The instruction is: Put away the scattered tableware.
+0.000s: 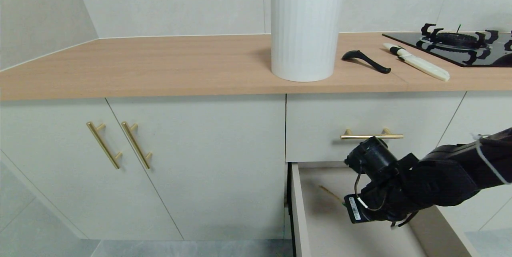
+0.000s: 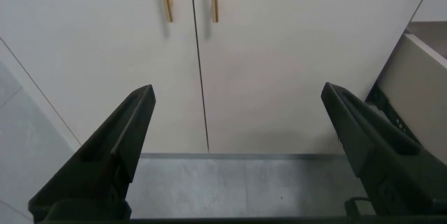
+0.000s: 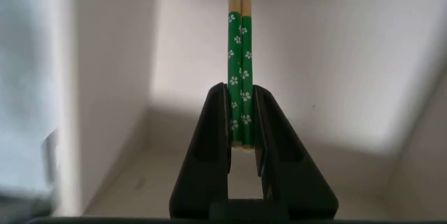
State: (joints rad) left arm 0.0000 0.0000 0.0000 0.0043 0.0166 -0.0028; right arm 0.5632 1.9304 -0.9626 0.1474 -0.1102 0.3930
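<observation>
My right gripper (image 3: 241, 123) is shut on a pair of wooden chopsticks (image 3: 239, 56) with green flowered ends, and holds them inside the open drawer (image 1: 304, 209). In the head view the chopsticks (image 1: 331, 194) poke out from the right gripper (image 1: 347, 204) toward the drawer's back left. A black spoon (image 1: 366, 60) and a white knife (image 1: 420, 63) with a black band lie on the wooden counter (image 1: 160, 65), right of a tall white ribbed container (image 1: 305, 23). My left gripper (image 2: 237, 154) is open, low in front of the cabinet doors (image 2: 199, 63), holding nothing.
A black gas hob (image 1: 460, 45) sits at the counter's far right. Above the open drawer is a shut drawer with a gold handle (image 1: 372, 135). Two cabinet doors with gold handles (image 1: 120, 145) are to the left. Grey floor tiles (image 2: 244, 189) lie below.
</observation>
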